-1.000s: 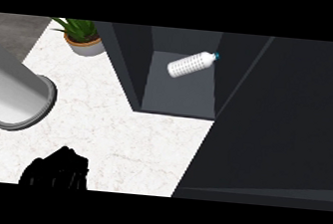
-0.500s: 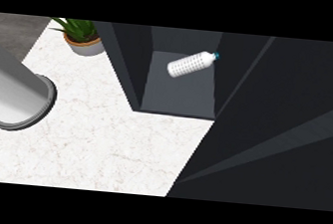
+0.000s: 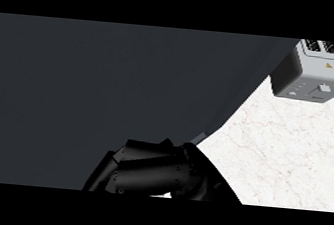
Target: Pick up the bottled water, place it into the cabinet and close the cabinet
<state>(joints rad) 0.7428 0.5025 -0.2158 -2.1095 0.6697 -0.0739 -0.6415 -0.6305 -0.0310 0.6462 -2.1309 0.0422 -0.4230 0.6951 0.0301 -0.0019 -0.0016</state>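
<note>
Above my robot hand [image 3: 153, 176]: dark cabinet door [image 3: 112, 94], touching. Finger state: cannot tell. Upper right: toaster [image 3: 316, 71] on marble surface [image 3: 284, 155].

Toaster [image 3: 316, 71] at top right on white counter [image 3: 292, 155].

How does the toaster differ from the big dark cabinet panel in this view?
The toaster is light grey with slots and a lever; the cabinet panel is plain dark grey. The toaster fills only the upper right corner; the panel covers most of the view. Both stand over the white marble counter.
</note>
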